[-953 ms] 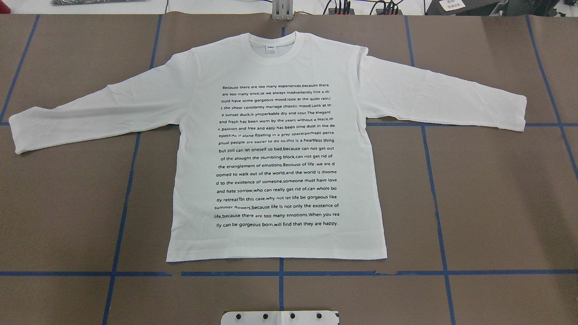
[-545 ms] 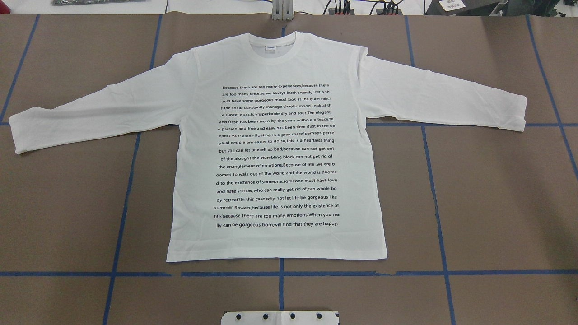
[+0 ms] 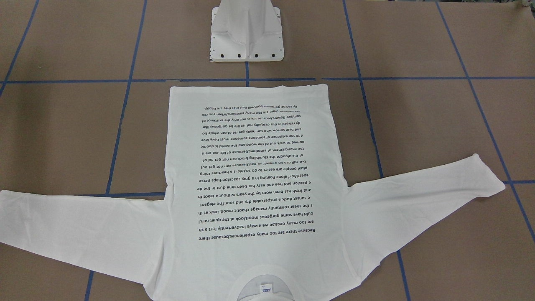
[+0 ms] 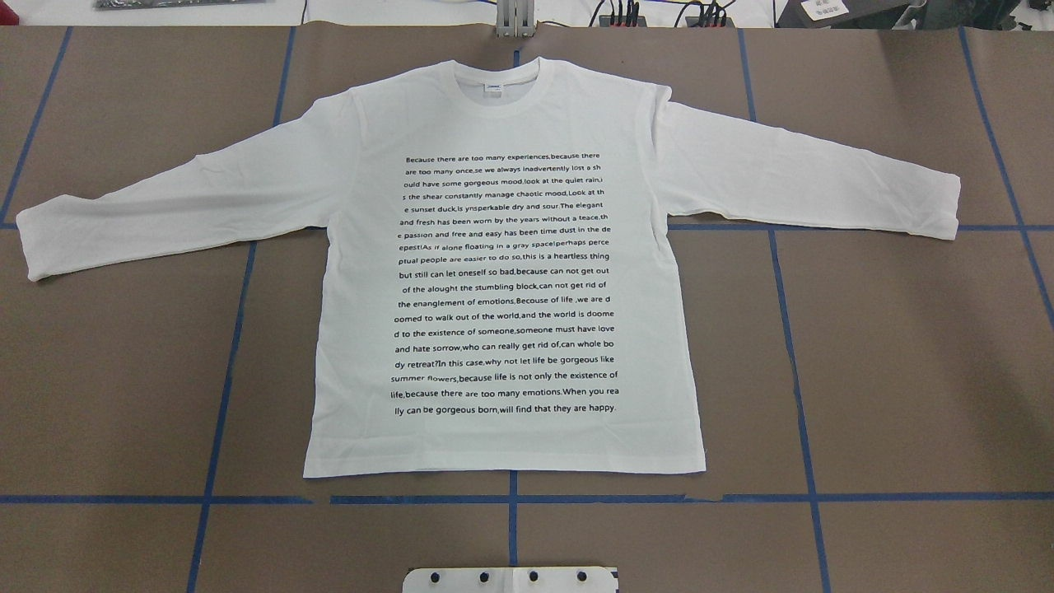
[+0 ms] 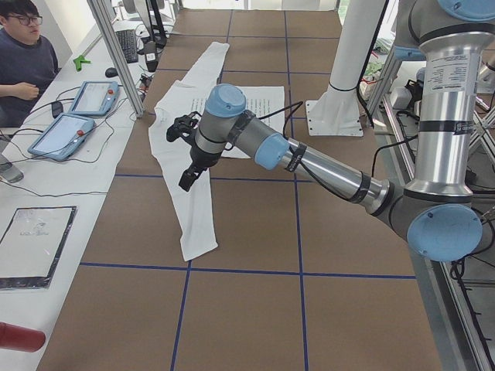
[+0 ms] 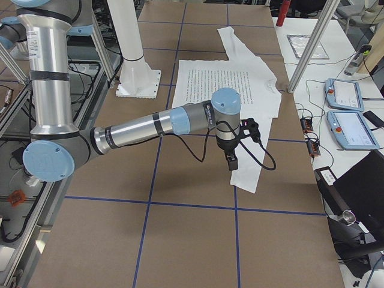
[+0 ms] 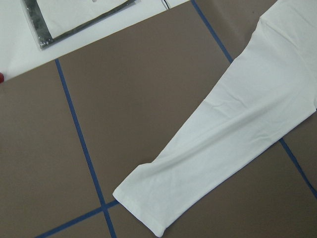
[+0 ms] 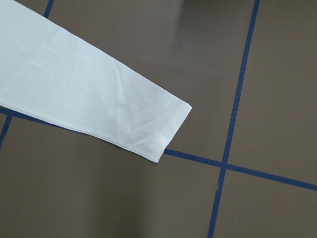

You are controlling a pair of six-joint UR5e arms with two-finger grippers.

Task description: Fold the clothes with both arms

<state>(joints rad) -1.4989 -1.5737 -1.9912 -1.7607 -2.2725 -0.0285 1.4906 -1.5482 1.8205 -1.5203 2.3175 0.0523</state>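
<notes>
Ahead of the base (image 4: 510, 579), the shirt (image 4: 502, 272) is laid flat, print up, hem toward it, nothing folded yet; left gripper (image 5: 188, 179) and right gripper (image 6: 232, 162) are poised over the cuffs, jaw state cannot be told.

Light is bright and even, from above. The white shirt (image 4: 502, 272) looks almost overexposed. The table (image 8: 198, 29) shows a soft glare. Shadows are faint, pictures sharp.
</notes>
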